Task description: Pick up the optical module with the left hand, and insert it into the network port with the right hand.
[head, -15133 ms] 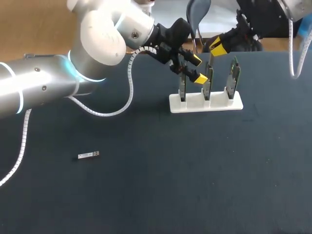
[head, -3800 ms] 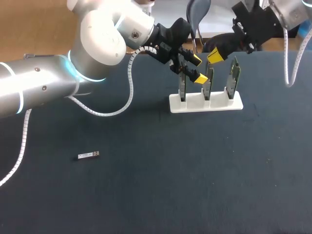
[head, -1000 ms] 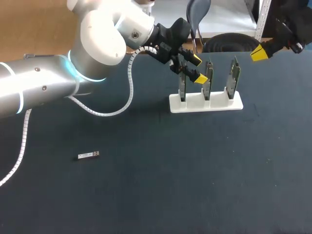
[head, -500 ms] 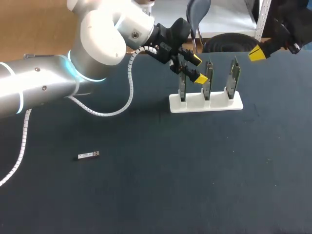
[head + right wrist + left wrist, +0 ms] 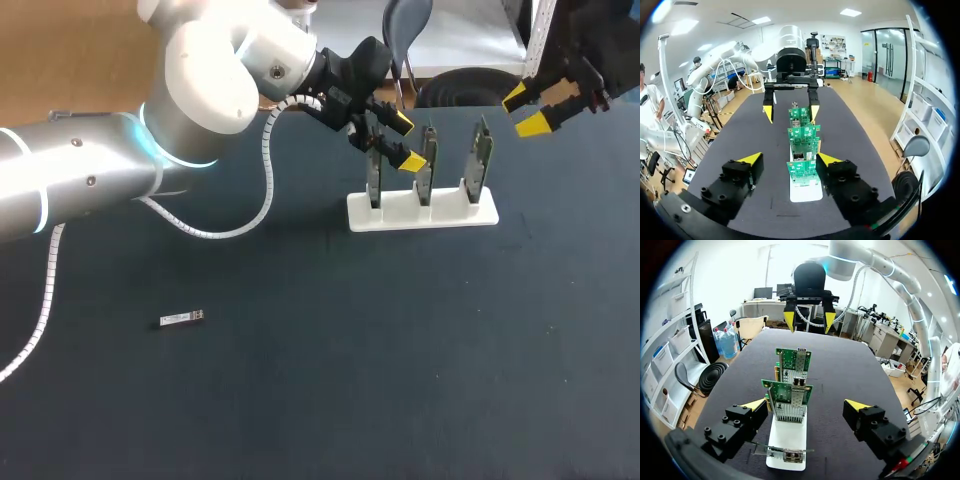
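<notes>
- Landmark: white stand (image 5: 422, 214) on the dark bench (image 5: 320, 400). It holds three green network cards (image 5: 427, 165), upright, in one row.
- Optical module (image 5: 181, 319): lies flat on the bench, well apart from the stand, off toward the left arm's (image 5: 90, 180) side and nearer the camera. Nothing touches it, and neither end effector is near it.
- Left end effector (image 5: 405, 142): at the stand's left end, level with the upper part of the first card. Fingers apart.
- Left wrist view, looking down the row from the stand's left end: the yellow tips (image 5: 755, 404) stand one on each side of the nearest card. A gap shows on both sides, so there is no grip on it.
- A grey metal block (image 5: 799, 389) sits on that card's face. It is possibly the network port, but the view is too coarse to be sure.
- Right end effector (image 5: 525, 110): off the stand's right end and higher than the cards, apart from them. Fingers spread, nothing between them.
- Right wrist view: the row of cards lies ahead along the line of the right fingers, with the left end effector at the stand's far end.
- A white coiled cable (image 5: 262, 190) hangs from the left arm, on the stand's left.
</notes>
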Motion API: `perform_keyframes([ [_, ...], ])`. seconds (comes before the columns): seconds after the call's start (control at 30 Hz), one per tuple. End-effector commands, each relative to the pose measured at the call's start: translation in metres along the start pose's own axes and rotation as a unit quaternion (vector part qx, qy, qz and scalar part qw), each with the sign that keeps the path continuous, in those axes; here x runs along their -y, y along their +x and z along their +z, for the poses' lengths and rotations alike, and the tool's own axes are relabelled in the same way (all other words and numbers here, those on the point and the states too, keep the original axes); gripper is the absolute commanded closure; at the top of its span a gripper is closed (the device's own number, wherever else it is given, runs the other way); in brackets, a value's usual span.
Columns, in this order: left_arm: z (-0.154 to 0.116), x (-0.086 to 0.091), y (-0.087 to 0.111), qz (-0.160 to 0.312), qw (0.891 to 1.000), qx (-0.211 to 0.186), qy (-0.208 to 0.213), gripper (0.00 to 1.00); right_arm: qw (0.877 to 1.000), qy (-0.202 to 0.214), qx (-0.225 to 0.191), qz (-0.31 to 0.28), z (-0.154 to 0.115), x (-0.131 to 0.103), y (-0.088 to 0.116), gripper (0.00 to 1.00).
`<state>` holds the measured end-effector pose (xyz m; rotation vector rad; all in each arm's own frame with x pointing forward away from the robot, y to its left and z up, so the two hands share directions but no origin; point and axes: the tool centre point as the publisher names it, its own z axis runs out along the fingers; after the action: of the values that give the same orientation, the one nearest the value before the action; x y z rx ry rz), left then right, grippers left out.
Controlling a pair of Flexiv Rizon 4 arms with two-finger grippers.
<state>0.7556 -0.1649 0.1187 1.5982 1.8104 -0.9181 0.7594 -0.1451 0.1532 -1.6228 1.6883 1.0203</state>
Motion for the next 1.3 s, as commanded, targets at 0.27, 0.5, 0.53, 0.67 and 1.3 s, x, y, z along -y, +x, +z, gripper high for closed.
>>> perform_keyframes([
  [0.27, -0.033, 0.000, -0.032, 0.033, 0.998, 0.036, -0.026, 0.00, 1.000, 0.003, 0.000, -0.001, 0.001, -0.002, 0.000, 0.00],
  [0.5, -0.086, 0.007, -0.031, 0.070, 0.994, 0.011, -0.081, 0.00, 1.000, 0.003, 0.000, -0.001, 0.001, -0.002, 0.000, 0.00],
  [0.53, -0.095, 0.009, -0.028, 0.073, 0.993, 0.005, -0.093, 0.00, 1.000, 0.003, 0.000, -0.001, 0.001, -0.002, 0.000, 0.00],
  [0.67, -0.137, 0.021, -0.009, 0.063, 0.988, -0.019, -0.139, 0.00, 1.000, 0.003, 0.000, -0.001, 0.001, -0.002, 0.000, 0.00],
  [1.3, -0.230, 0.141, 0.163, -0.045, 0.945, -0.234, -0.224, 0.00, 1.000, 0.003, 0.000, -0.001, 0.001, -0.002, 0.000, 0.00],
])
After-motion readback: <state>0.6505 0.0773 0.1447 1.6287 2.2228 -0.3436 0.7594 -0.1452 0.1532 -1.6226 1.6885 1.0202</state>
